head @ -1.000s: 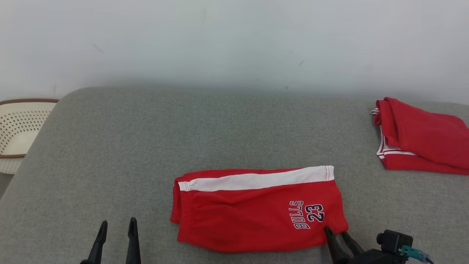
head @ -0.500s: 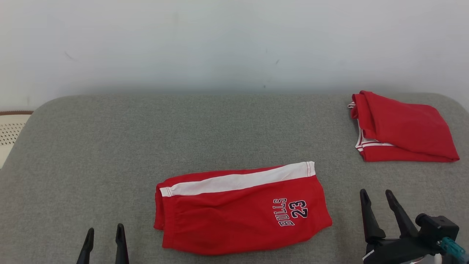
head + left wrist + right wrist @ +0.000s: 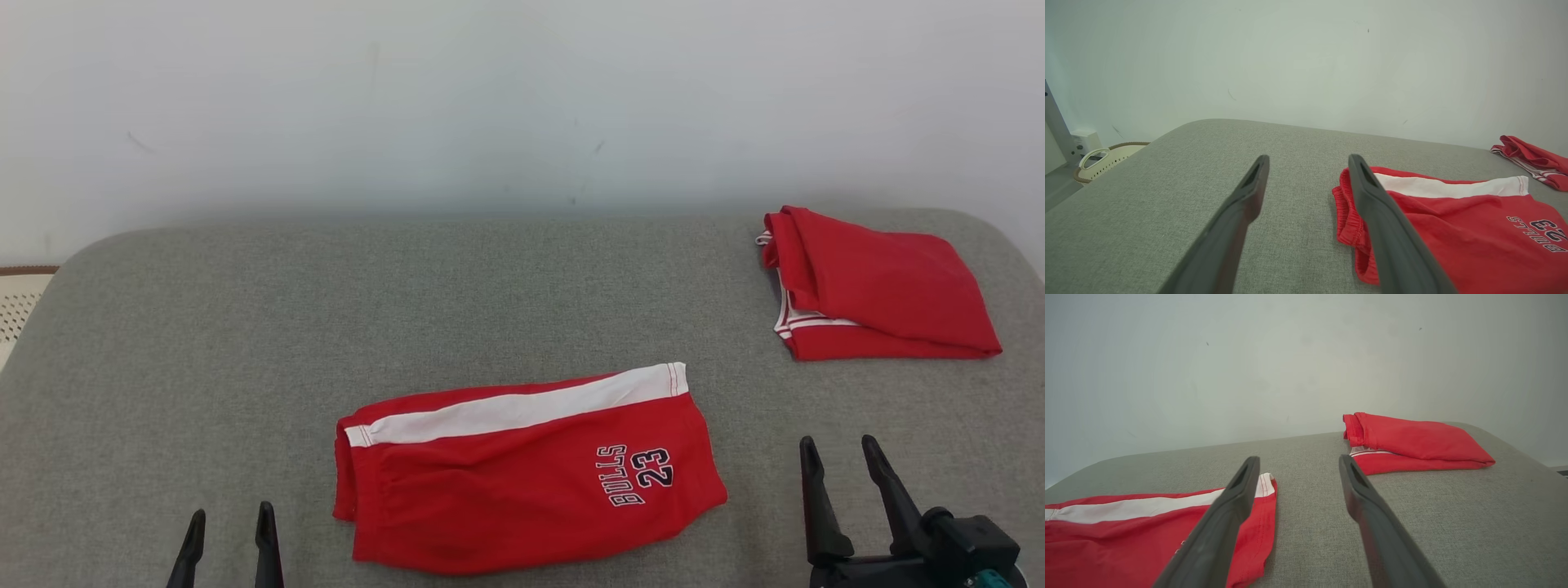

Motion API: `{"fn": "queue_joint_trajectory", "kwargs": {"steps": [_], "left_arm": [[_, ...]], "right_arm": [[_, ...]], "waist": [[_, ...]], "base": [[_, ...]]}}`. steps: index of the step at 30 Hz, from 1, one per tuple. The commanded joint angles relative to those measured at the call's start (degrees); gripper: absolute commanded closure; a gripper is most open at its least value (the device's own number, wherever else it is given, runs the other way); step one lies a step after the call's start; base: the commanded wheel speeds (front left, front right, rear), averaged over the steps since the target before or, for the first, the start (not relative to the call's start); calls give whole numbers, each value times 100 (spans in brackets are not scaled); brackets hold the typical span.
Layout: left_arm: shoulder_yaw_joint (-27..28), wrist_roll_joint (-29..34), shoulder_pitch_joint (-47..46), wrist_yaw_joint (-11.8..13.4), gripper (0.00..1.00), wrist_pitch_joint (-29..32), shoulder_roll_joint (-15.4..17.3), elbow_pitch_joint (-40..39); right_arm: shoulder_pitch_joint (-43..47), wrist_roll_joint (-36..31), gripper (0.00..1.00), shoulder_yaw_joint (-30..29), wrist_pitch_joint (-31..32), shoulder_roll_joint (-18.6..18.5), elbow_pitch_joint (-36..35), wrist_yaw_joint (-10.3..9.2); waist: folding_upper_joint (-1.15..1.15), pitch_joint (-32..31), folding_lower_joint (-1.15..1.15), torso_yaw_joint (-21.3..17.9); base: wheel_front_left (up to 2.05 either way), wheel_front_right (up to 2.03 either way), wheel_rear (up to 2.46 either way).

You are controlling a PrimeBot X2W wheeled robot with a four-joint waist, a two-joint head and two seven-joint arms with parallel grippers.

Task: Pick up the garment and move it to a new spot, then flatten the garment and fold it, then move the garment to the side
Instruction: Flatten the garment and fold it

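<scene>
Both jaws stand wide apart and empty, pointing forward low over the cushion (image 3: pixel 490 286), flanking the shorts (image 3: pixel 506 490).

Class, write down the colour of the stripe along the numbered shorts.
The stripe is white, on red shorts; head view shows it best.

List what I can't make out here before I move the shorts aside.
- Basket: head view, cut off by the left edge; contents unseen.
- Folded red garment: its type and lower layers, hidden by its own folds.
- Shorts: right wrist view, print mostly covered by the right gripper's finger; left part cut off.
- Left gripper: head view, body below the bottom edge.
</scene>
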Motion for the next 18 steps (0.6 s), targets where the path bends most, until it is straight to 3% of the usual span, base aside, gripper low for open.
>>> {"fn": "queue_joint_trajectory", "kwargs": {"steps": [1,18], "left_arm": [[7,36,131,1,0,-7,20,-15],[-50,263,48,4,0,-7,66,87]], "right_arm": [[58,-25,0,38,-43,31,-34,1],[31,-221,0,110,-6,126,104,1]], "waist": [[0,-10,0,-3],[0,-43,0,79]], "base": [[0,0,0],[0,0,0]]}}
